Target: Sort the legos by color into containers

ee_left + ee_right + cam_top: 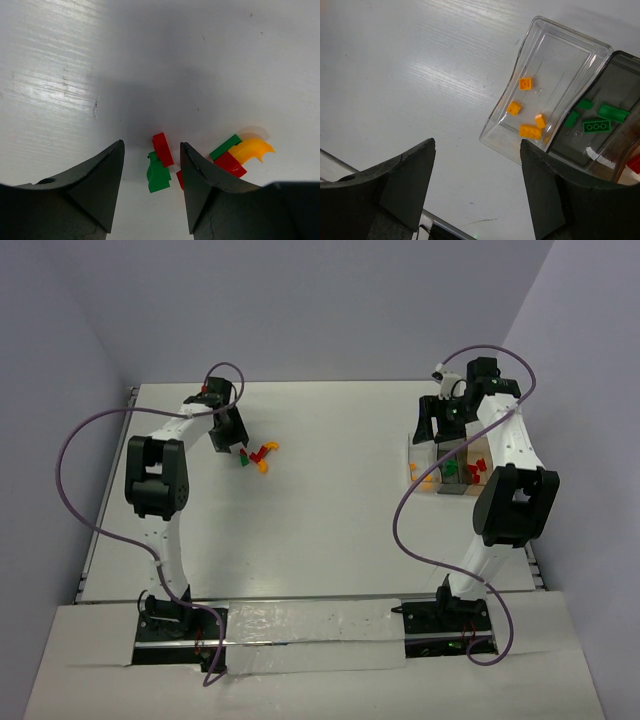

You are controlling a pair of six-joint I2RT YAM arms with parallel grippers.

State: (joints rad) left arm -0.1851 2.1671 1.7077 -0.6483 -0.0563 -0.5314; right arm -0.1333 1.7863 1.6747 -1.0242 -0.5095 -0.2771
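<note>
On the white table lies a small cluster of loose legos (258, 455). My left gripper (152, 145) hangs open right over them, and in the top view the left gripper (240, 448) sits at their left side. A red lego (163, 149) and a green lego (158, 175) lie between its fingers, touching neither. Beyond the right finger (200, 185) lie a flat green piece (225, 147), a red brick (231, 164) and a curved orange-yellow piece (255, 150). My right gripper (477, 144) is open and holds nothing, hovering beside the containers (450, 465).
The nearest clear bin (565, 60) holds several orange legos (530, 131). The neighbouring bin (615, 75) holds green legos (596, 126), and a bit of red (635, 162) shows at the frame edge. The table's edge (435, 220) runs below the right fingers.
</note>
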